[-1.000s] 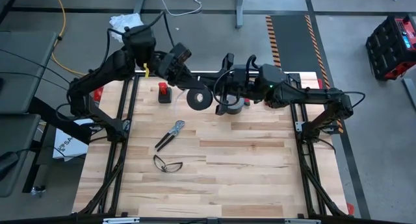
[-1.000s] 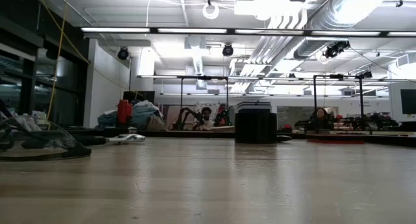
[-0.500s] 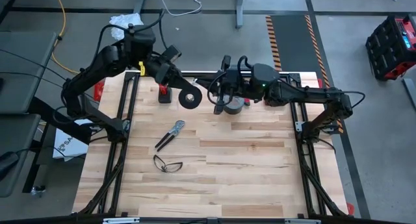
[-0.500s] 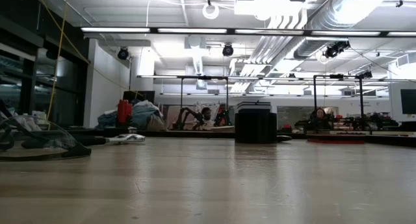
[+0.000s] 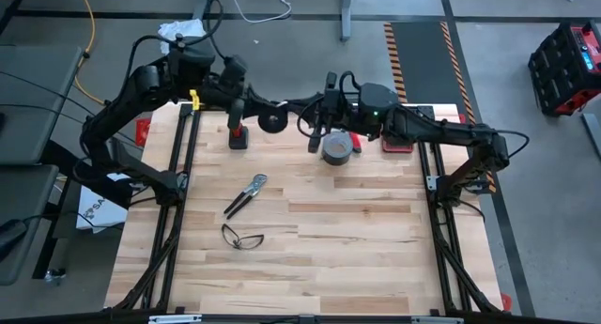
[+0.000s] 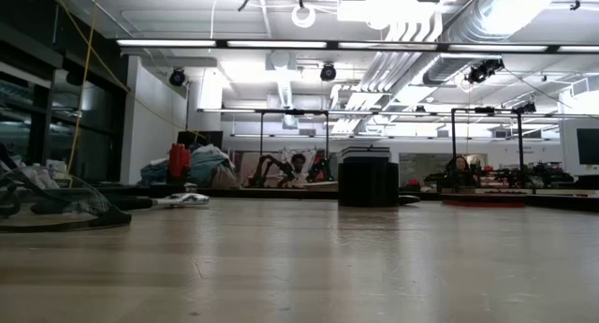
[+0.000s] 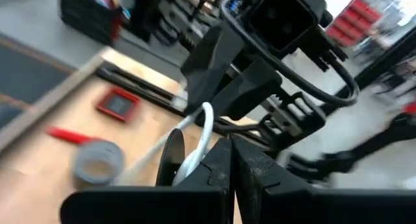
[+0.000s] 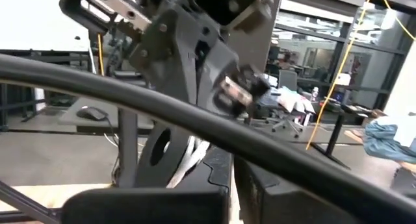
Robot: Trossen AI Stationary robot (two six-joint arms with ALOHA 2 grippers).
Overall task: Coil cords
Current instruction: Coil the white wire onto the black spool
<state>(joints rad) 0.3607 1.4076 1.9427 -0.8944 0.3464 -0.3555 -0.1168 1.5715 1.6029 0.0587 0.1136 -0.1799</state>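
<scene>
White cord [image 7: 203, 130] on the black spool [image 5: 271, 119] hung pinched between the left gripper [image 5: 255, 113] and right gripper [image 5: 315, 136], above the table's [image 5: 329, 230] far edge.

Both arms reach inward over the far edge of the table, meeting near its middle. The left claw [image 5: 261, 113] and right claw [image 5: 315, 117] face each other, fingers closed.

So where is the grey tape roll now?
In the high view the tape roll lies on the far part of the table, right of centre, just under the right tool, with a red pad to its right.
</scene>
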